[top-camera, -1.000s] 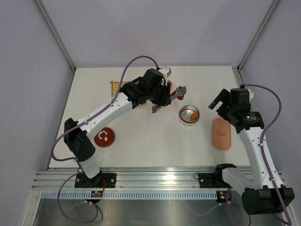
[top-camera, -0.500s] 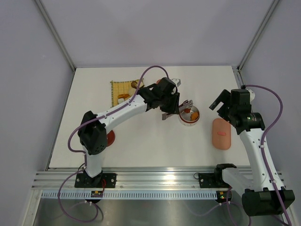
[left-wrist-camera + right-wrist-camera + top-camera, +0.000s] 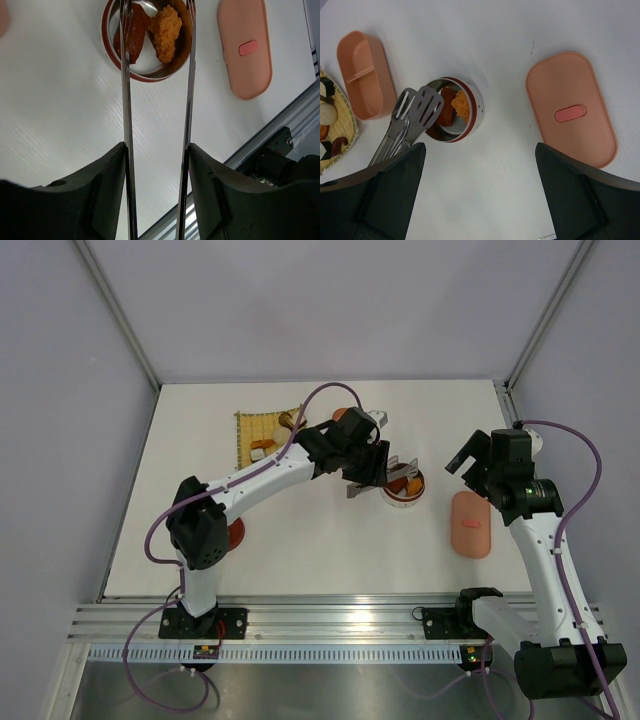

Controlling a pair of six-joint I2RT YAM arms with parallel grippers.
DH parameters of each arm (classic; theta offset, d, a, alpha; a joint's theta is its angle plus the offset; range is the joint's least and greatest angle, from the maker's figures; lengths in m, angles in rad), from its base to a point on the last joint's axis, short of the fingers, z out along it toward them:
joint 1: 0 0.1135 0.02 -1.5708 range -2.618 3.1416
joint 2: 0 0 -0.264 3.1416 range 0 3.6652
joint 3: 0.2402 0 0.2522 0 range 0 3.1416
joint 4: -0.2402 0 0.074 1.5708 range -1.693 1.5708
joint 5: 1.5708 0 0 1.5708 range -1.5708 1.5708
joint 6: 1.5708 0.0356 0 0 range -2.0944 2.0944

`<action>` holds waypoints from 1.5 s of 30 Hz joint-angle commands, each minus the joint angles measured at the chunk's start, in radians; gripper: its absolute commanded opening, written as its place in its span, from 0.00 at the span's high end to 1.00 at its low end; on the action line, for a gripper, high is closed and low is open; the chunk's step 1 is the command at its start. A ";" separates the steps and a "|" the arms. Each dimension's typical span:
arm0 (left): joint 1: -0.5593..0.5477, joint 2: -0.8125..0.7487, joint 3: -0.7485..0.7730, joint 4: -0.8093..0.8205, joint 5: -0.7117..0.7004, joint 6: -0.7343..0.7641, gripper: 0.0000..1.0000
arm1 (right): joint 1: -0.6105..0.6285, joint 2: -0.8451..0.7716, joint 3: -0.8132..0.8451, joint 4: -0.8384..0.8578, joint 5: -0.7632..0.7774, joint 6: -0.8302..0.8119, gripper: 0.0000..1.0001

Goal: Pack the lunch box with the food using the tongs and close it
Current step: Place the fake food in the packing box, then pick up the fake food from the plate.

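My left gripper (image 3: 156, 150) is part open, holding the tongs (image 3: 125, 100), whose two arms stand spread apart. Their slotted tips (image 3: 422, 107) hang over the round metal container with a red rim (image 3: 403, 490). Inside it lie a dark red-brown food piece (image 3: 134, 32) and an orange crumbed one (image 3: 166, 30), neither of them gripped. More food (image 3: 265, 447) sits on the yellow mat (image 3: 255, 425). The pink divided tray (image 3: 362, 75) lies empty beside the mat. My right gripper (image 3: 480, 150) is open and holds nothing, above bare table between the container and the pink lid (image 3: 572, 107).
A round red lid (image 3: 237, 535) lies at the front left, partly behind the left arm. The pink lid (image 3: 471, 524) rests flat near the right arm. The table's front rail (image 3: 340, 620) runs along the near edge.
The left arm moved a little right and down to the metal container with the tongs. The tongs' arms have spread, and a dark piece now lies beside the orange one. The right arm stayed still.
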State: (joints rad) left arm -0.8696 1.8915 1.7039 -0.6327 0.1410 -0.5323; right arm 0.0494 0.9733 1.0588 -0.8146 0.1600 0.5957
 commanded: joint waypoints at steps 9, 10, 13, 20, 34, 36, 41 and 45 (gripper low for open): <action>-0.017 -0.101 0.043 0.007 -0.038 0.043 0.57 | -0.005 -0.025 0.009 -0.014 0.016 0.000 0.01; -0.019 -0.111 0.051 -0.001 -0.050 0.057 0.58 | -0.005 -0.025 0.012 -0.015 0.016 0.000 0.00; -0.014 -0.138 0.088 -0.054 -0.136 0.092 0.59 | -0.005 -0.025 0.013 -0.015 0.016 0.001 0.01; 0.070 -0.157 0.132 -0.148 -0.230 0.138 0.60 | -0.005 -0.021 0.006 -0.006 0.001 -0.007 0.00; 0.323 -0.126 0.112 -0.254 -0.363 0.147 0.58 | -0.005 0.031 0.015 0.040 -0.047 -0.022 0.00; 0.339 -0.097 0.132 -0.260 -0.374 0.153 0.57 | -0.005 0.034 0.017 0.045 -0.045 -0.030 0.01; 0.366 -0.031 0.178 -0.280 -0.394 0.169 0.53 | -0.005 0.048 0.010 0.054 -0.056 -0.031 0.01; 0.389 0.006 0.194 -0.269 -0.386 0.149 0.53 | -0.005 0.054 0.003 0.066 -0.074 -0.031 0.01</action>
State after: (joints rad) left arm -0.4938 1.8900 1.8397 -0.9234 -0.2188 -0.3847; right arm 0.0494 1.0233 1.0588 -0.7837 0.1104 0.5800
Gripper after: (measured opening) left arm 0.472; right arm 0.993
